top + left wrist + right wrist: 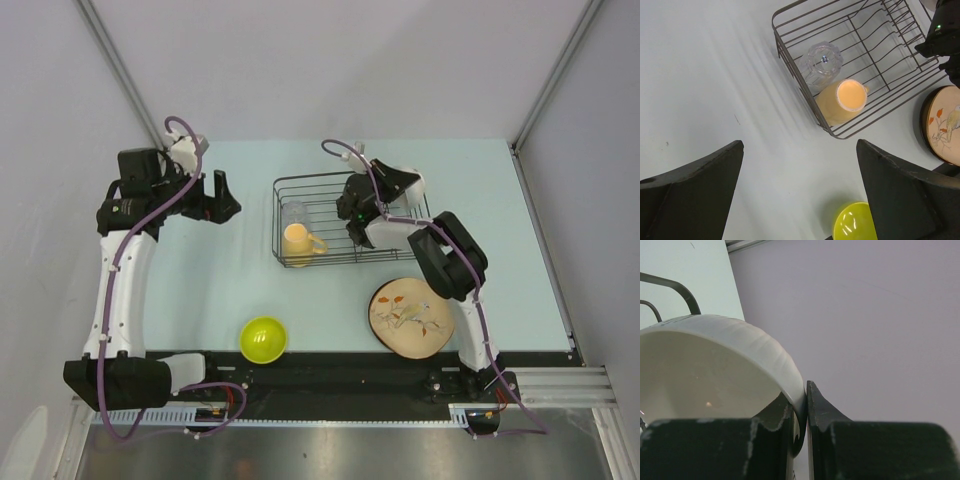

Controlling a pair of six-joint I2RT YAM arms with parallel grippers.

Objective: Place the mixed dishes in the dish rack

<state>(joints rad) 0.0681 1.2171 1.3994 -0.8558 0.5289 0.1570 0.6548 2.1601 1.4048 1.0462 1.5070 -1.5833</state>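
right jaws pinch the small white bowl (715,370) by its rim over the dish rack (330,215), midway along the counter (200,290); left jaws hang spread apart, empty, near its far left corner.

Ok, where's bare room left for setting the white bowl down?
Free: dish rack's middle wires between mug and right gripper holding the white bowl; table left of the rack; strip between lime-green bowl and leaf plate. Crowded: rack's left end, holding glass and mug.
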